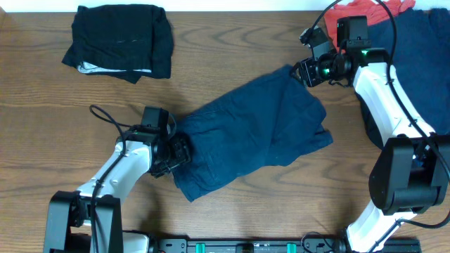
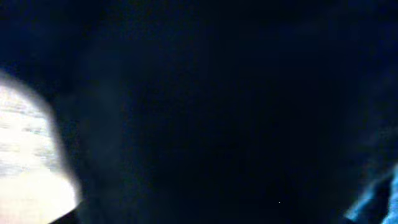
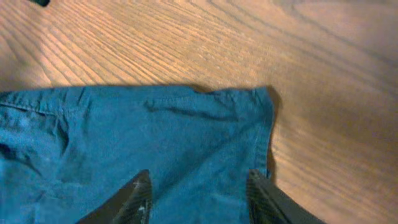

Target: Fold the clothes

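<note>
A large navy blue trouser-like garment lies crumpled and slanted across the middle of the table. My left gripper is at its lower left end, pressed into the cloth. The left wrist view is filled by dark navy cloth, and the jaws are hidden. My right gripper is at the garment's upper right corner. In the right wrist view its fingers are open just above the hemmed corner of the garment, with nothing between them.
A folded black garment lies at the back left. A pile of coral red cloth and navy cloth sits at the back right, behind the right arm. The table is brown wood.
</note>
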Action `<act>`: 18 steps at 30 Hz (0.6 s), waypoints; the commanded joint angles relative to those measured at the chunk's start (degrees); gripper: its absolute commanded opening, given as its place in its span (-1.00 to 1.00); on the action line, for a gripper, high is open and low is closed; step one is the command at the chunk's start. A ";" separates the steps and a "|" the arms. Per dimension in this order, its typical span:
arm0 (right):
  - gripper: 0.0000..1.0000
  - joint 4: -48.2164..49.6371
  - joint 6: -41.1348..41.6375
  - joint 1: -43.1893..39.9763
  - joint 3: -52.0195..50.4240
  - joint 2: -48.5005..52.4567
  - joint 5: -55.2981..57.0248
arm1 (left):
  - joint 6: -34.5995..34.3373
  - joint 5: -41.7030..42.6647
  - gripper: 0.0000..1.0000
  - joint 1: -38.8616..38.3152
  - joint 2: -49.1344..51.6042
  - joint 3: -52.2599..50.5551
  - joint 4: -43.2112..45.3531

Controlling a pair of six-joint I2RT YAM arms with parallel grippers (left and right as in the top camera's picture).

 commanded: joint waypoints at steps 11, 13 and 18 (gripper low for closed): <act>-0.53 2.25 9.03 -0.35 -0.39 0.11 6.14 | 0.31 -12.92 -0.88 1.70 1.66 -5.33 10.40; -0.57 2.64 12.11 -0.87 -0.39 0.33 5.77 | 0.33 -12.96 -0.88 3.78 1.62 -4.04 11.04; -0.73 3.43 12.24 -1.27 -0.39 2.27 -2.89 | 3.32 -12.96 -0.88 8.72 1.62 -0.42 14.08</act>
